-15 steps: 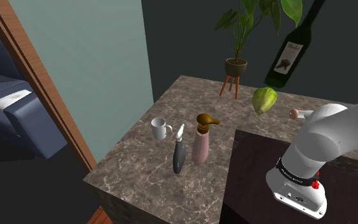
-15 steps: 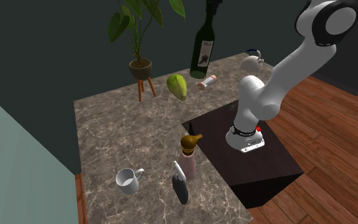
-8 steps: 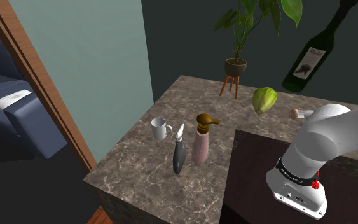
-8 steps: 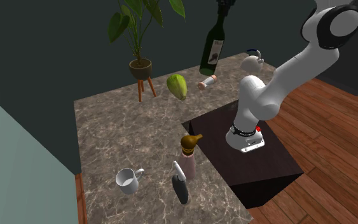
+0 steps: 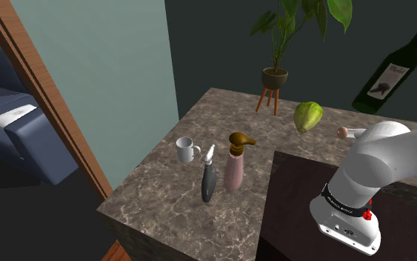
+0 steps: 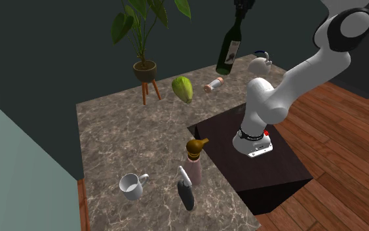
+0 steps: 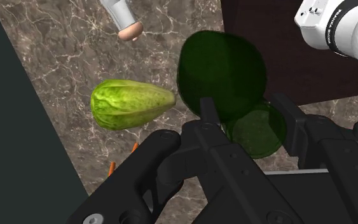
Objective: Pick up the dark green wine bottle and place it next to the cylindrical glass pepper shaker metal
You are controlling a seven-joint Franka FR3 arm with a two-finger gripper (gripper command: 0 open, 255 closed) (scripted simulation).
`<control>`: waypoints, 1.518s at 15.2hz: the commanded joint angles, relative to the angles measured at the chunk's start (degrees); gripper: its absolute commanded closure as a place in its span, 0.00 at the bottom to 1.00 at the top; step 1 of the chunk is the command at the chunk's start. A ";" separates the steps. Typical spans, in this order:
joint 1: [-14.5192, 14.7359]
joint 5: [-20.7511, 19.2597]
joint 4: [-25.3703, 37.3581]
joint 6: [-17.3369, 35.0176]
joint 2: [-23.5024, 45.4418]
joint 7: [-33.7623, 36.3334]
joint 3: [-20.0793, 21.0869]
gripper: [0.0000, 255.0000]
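Observation:
The dark green wine bottle (image 5: pixel 386 76) hangs tilted in the air above the far side of the marble counter (image 5: pixel 162 196), its white label showing. My gripper (image 6: pixel 244 8) is shut on its neck, and the body (image 6: pixel 229 51) slants down from it. In the wrist view the gripper (image 7: pixel 252 124) clasps the neck, and the bottle's round body (image 7: pixel 220 71) shows beyond the fingers. The pepper shaker (image 5: pixel 345 133) lies on its side on the counter, below and beyond the bottle (image 6: pixel 213 84) (image 7: pixel 124 18).
A green cabbage-like thing (image 5: pixel 308 116) (image 6: pixel 183 88) (image 7: pixel 130 104) lies near the shaker. A potted plant (image 5: pixel 275 77) stands at the back edge. A white mug (image 5: pixel 187 150), a pink dispenser (image 5: pixel 235 167) and a dark slim bottle (image 5: pixel 209 182) stand nearer. The dark stand (image 6: pixel 271 167) borders the counter.
The gripper has carried the bottle toward the shoulder view's right, away from the shaker, and the bottle tilts more. Everything on the counter has stayed put.

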 commanded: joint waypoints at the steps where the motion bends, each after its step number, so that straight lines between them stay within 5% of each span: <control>1: 0.01 -1.78 0.65 -0.10 -0.62 -2.48 -1.86 1.00; 11: 2.78 -11.29 7.24 1.27 -1.74 -16.29 -14.58 1.00; 19: 9.70 -18.09 18.13 2.47 -1.08 -27.70 -27.15 1.00; 23: 8.69 -18.94 15.23 4.24 -2.78 -27.35 -27.41 1.00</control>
